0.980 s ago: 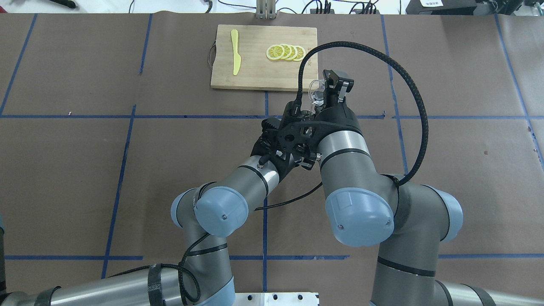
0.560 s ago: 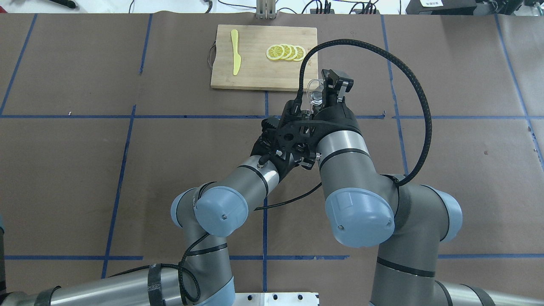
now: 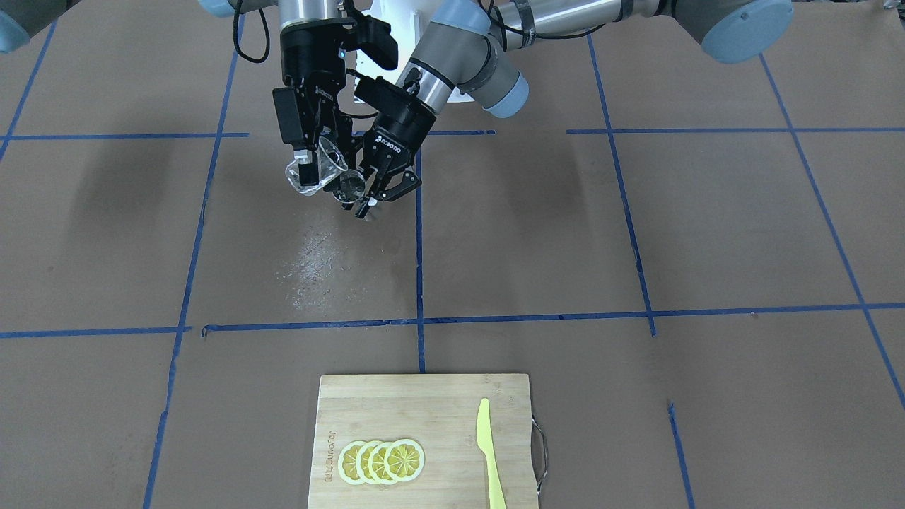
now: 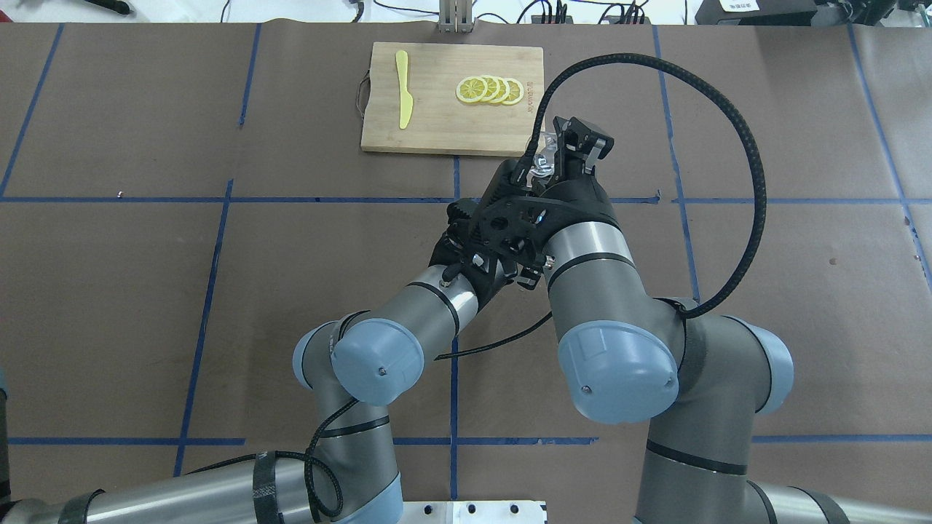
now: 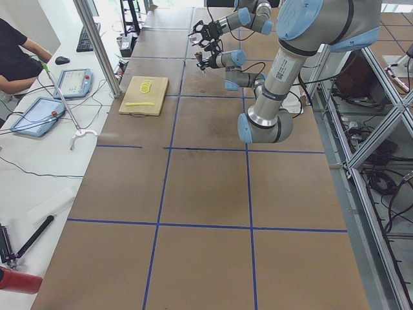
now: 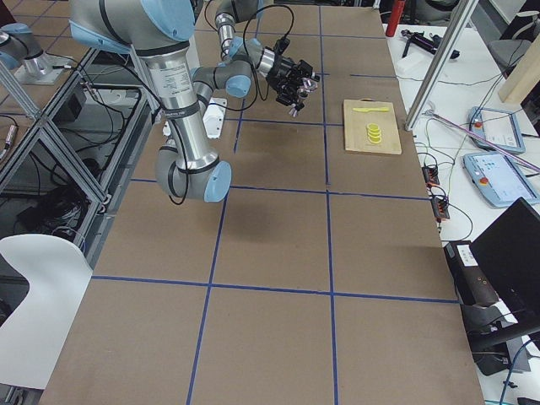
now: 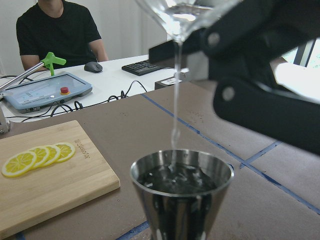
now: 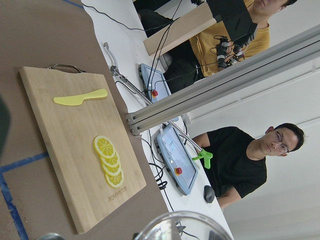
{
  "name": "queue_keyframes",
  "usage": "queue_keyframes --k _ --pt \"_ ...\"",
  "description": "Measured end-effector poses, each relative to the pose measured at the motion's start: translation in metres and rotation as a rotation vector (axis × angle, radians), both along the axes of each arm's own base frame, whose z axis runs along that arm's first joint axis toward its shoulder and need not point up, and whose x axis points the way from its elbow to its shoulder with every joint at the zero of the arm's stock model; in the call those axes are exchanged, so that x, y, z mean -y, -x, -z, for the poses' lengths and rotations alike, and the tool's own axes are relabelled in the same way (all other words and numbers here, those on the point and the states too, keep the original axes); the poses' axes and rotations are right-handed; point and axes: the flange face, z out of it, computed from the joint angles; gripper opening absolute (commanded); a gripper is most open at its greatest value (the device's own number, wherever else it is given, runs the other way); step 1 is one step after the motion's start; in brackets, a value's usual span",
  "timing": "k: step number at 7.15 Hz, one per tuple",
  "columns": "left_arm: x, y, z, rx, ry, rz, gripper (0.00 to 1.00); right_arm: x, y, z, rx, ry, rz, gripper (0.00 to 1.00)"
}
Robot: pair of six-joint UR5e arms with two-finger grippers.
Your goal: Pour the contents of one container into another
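My right gripper (image 3: 312,164) is shut on a clear glass (image 3: 318,173), tipped toward the left arm. A thin stream of clear liquid runs from the glass (image 7: 186,14) into a metal cup (image 7: 181,192), which is part full. The metal cup (image 3: 349,187) sits upright in my left gripper (image 3: 369,194), which is shut on it just below and beside the glass. Both are held above the table. From overhead, the glass (image 4: 542,161) shows beside the right gripper (image 4: 575,151); the right wrist hides the left gripper and the cup.
A wooden cutting board (image 4: 437,127) lies at the table's far side with lemon slices (image 4: 489,89) and a yellow knife (image 4: 403,87). A wet patch (image 3: 311,258) marks the brown paper below the grippers. A person (image 7: 60,35) sits beyond the far edge.
The right wrist has rolled and the glass has tipped further toward the cup. Its cable loop swung out to the right. The left arm has held still.
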Motion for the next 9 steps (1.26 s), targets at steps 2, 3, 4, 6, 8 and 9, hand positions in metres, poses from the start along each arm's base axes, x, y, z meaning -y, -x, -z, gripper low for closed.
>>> queue_keyframes --k 2,3,4,6,8,9 --pt "0.000 0.002 -0.001 -0.008 -0.002 0.001 0.00 0.002 -0.004 0.000 0.056 0.016 -0.021 0.00" --pt "0.001 0.003 -0.001 -0.012 -0.004 0.000 0.00 0.003 -0.010 0.001 0.077 0.016 -0.031 0.00" --pt "0.002 0.004 -0.001 -0.015 -0.005 -0.001 0.00 0.004 -0.015 0.002 0.107 0.020 -0.045 0.00" --pt "0.007 0.008 -0.001 -0.017 -0.006 0.001 0.00 0.008 -0.022 -0.003 0.203 0.051 -0.089 0.00" --pt "0.014 0.014 0.000 -0.027 -0.009 0.013 0.00 0.017 -0.034 -0.012 0.319 0.090 -0.153 0.00" --pt "0.020 0.020 0.000 -0.041 -0.013 0.023 0.00 0.020 -0.039 -0.018 0.397 0.117 -0.189 0.00"
